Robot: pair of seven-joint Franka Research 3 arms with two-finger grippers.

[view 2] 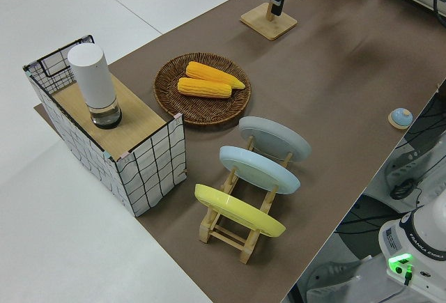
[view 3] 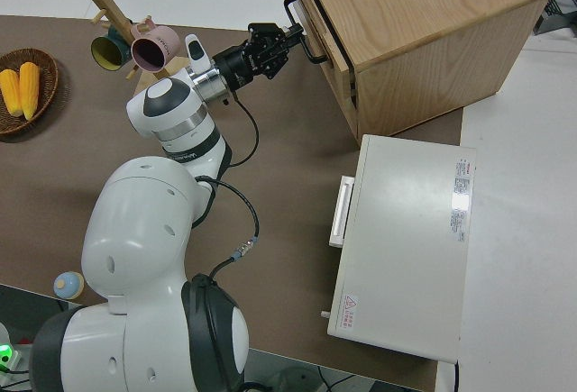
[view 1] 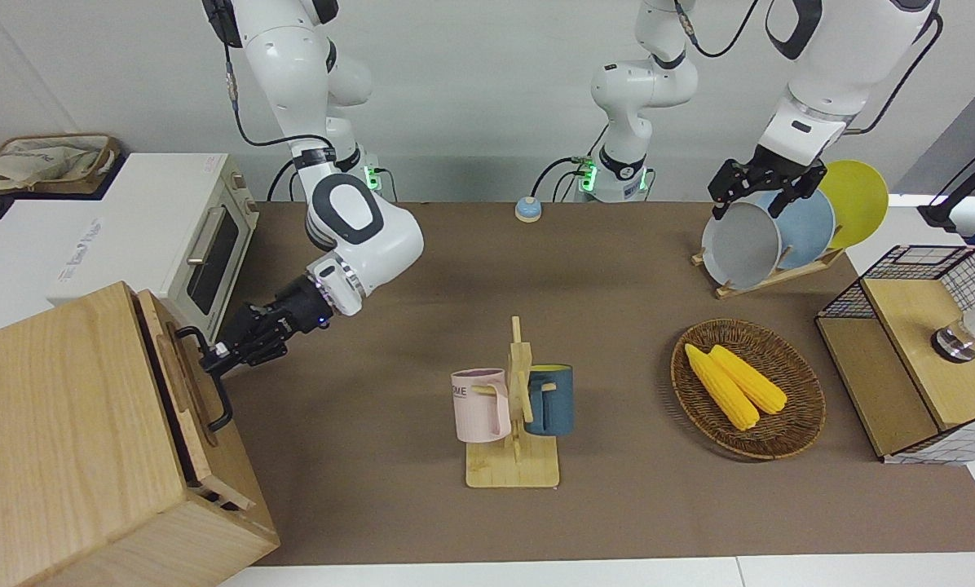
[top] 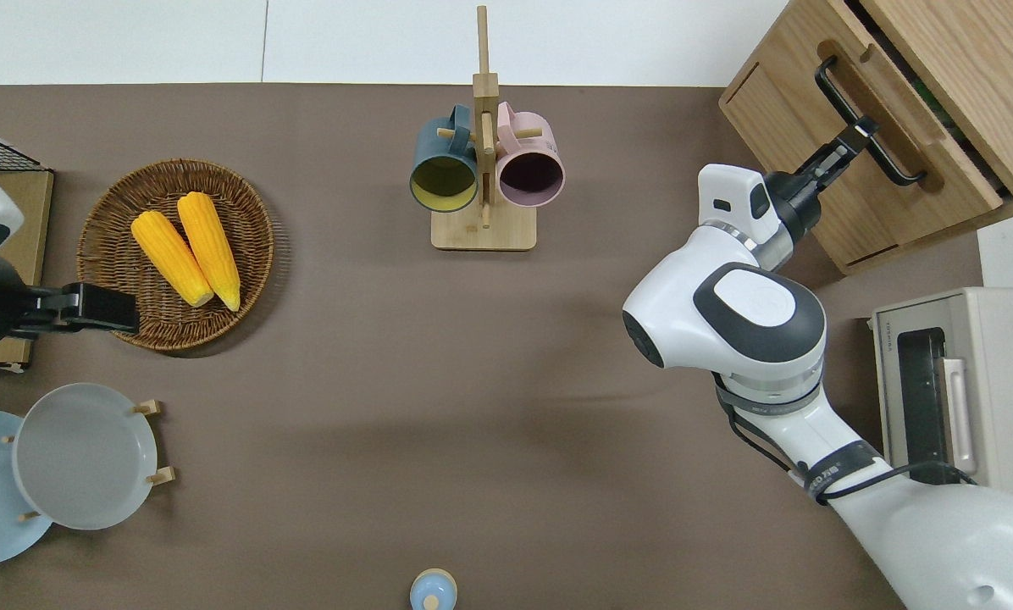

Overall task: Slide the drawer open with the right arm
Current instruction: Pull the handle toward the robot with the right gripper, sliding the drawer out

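From the front, the drawer (view 1: 179, 383) sits lower left in the cabinet (view 1: 72, 440), pulled slightly out; the right gripper (view 1: 214, 357) has its fingers clenched around the handle (view 1: 210, 383). From overhead, the same grasp shows upper right. The left arm is parked; its fingers are open.

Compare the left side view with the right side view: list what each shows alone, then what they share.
Left side view only: the plate rack with three plates, and the wire-mesh shelf holding a white cylinder.
Right side view only: the right gripper at the drawer handle.
Both: the basket of corn, the mug stand, the wooden cabinet, the toaster oven, and the small blue bell.
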